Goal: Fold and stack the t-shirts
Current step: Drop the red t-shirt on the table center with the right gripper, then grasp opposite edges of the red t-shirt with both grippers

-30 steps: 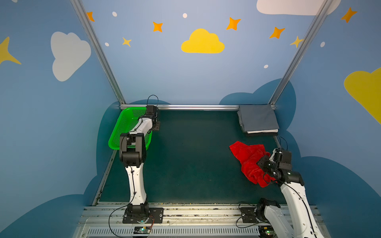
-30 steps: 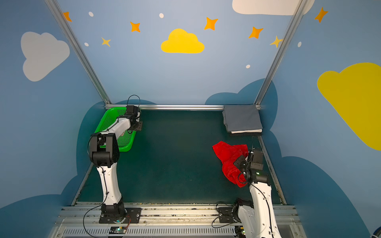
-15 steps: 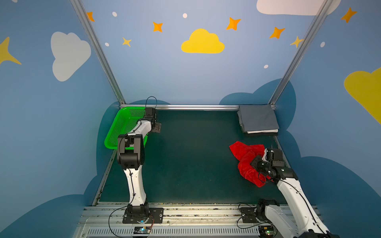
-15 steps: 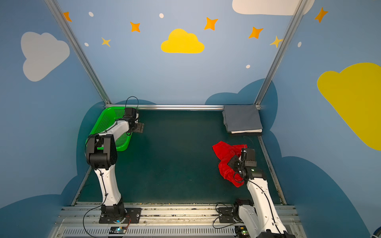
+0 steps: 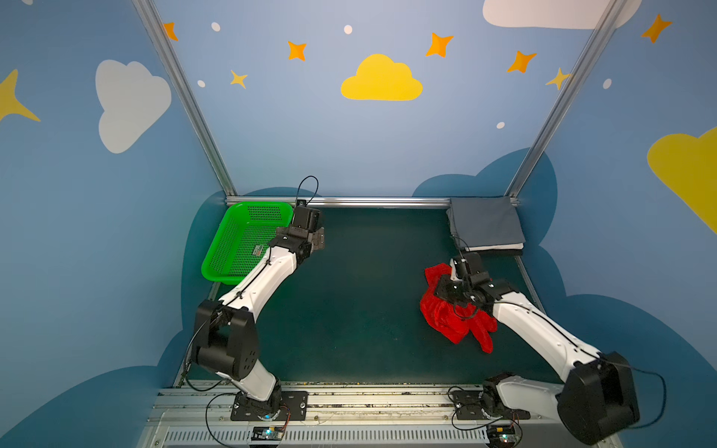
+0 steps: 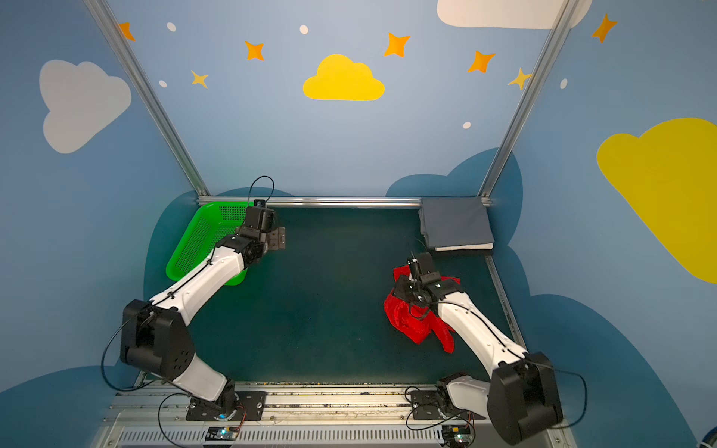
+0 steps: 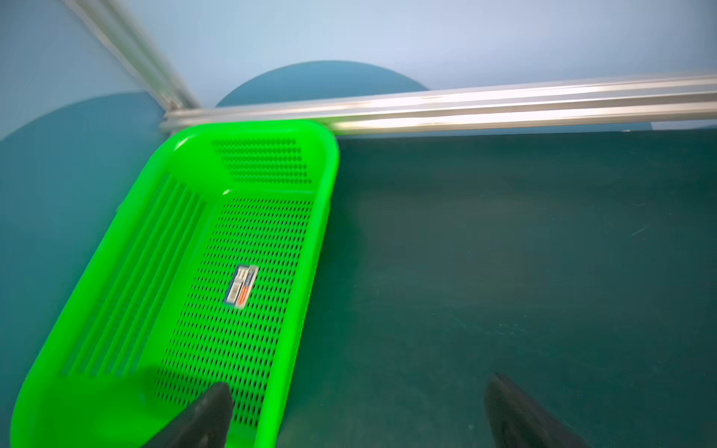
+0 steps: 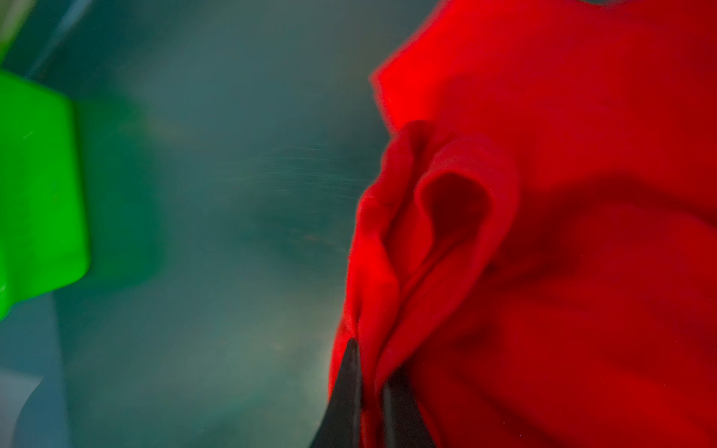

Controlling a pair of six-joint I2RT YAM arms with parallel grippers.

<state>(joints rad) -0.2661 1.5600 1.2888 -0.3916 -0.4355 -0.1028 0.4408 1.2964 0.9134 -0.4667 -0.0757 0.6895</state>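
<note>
Since earlier, the left gripper [image 5: 318,241] has spread open by the basket [image 5: 232,248] at 10 o'clock. The right gripper [image 8: 370,372] pinches the red t-shirt [image 5: 446,318], crumpled at 4 o'clock; the folded stack [image 5: 485,225] lies at 12 o'clock from it.

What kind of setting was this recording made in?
Probably a purpose-built robot test booth, not a home: cloud-and-star wall panels on aluminium framing, two arms bolted to a front rail, and a dark green mat as worktop.
</note>
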